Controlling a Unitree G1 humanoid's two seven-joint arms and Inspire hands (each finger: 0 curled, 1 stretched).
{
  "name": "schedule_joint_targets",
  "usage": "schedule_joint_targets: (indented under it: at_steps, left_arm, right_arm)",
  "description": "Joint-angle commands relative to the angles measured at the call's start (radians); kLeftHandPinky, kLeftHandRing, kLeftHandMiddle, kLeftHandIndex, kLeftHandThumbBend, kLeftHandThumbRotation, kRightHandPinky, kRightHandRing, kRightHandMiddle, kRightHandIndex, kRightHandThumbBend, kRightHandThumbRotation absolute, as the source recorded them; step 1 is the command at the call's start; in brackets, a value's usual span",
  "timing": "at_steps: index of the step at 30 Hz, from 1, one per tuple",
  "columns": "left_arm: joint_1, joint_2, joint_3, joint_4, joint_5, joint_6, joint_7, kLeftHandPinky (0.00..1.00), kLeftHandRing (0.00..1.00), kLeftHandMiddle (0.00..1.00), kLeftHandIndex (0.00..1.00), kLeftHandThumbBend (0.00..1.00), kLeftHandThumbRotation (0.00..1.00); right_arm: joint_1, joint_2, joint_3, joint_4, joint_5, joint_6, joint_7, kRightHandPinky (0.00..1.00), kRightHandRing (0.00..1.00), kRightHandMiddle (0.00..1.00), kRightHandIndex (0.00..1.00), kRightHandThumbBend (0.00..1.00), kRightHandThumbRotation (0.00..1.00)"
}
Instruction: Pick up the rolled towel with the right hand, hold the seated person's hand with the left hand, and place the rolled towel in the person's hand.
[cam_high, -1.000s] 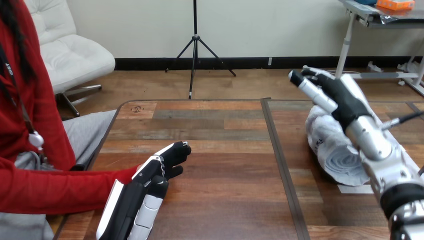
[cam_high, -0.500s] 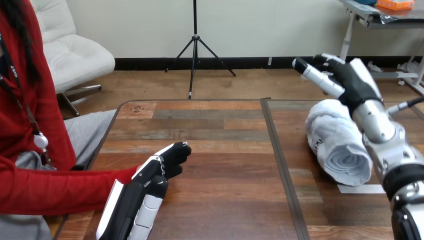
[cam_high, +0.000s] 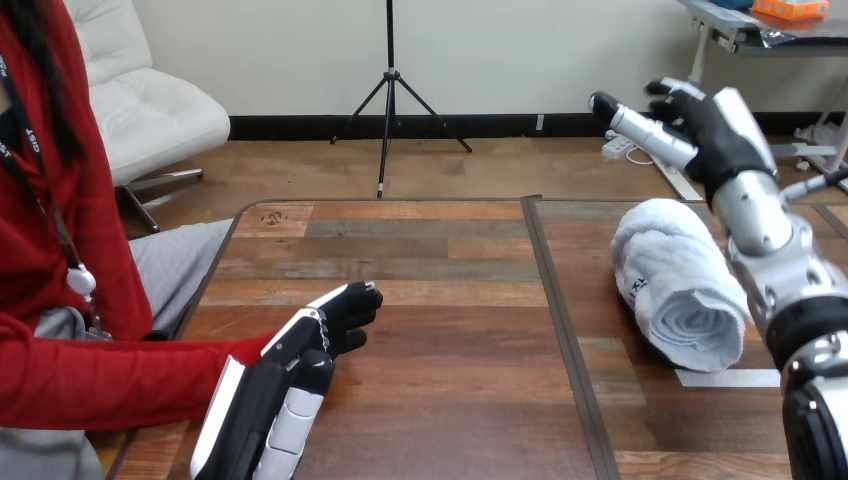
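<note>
Towel roll (cam_high: 675, 280) near right robot hand (cam_high: 715, 130)

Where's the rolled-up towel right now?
In the head view, the rolled towel lies on the right half of the wooden table, under the robot's raised right hand, which isn't touching it.

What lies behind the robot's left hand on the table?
The person's red sleeve reaches the left hand and ends behind it. The person's hand itself is covered there, so whether it is held or only touched cannot be seen.
</note>
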Motion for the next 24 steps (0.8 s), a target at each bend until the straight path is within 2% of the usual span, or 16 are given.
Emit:
schedule_joint_targets:
  at_steps: [1,5,10,15,24]
  left_arm:
    - [-0.074,-0.020,0.023,0.005,0.003,-0.040,0.007,0.81,0.83,0.82,0.79,0.79,1.00]
    - [-0.075,-0.020,0.023,0.006,0.002,-0.038,0.008,0.80,0.83,0.82,0.79,0.79,1.00]
    - [-0.073,-0.021,0.023,0.000,-0.007,-0.032,0.007,0.80,0.83,0.82,0.79,0.79,1.00]
    - [-0.069,-0.022,0.024,-0.010,-0.008,-0.023,0.008,0.80,0.83,0.81,0.78,0.79,1.00]
    - [-0.063,-0.020,0.027,-0.011,-0.008,-0.027,0.005,0.80,0.83,0.81,0.78,0.80,1.00]
  right_arm:
    - [-0.095,-0.035,-0.004,0.013,-0.003,0.016,-0.026,0.74,0.88,0.93,0.94,1.00,0.67]
    - [-0.092,-0.036,-0.007,0.018,0.001,0.025,-0.032,0.75,0.90,0.95,0.95,1.00,0.63]
    - [-0.084,-0.038,0.017,0.023,-0.025,0.047,-0.065,0.77,0.92,0.96,0.97,1.00,0.58]
    - [-0.075,-0.042,0.037,0.030,-0.051,0.066,-0.074,0.79,0.94,0.97,0.98,1.00,0.57]
    - [-0.059,-0.044,0.076,0.046,-0.098,0.124,-0.079,0.93,0.99,1.00,1.00,1.00,0.57]
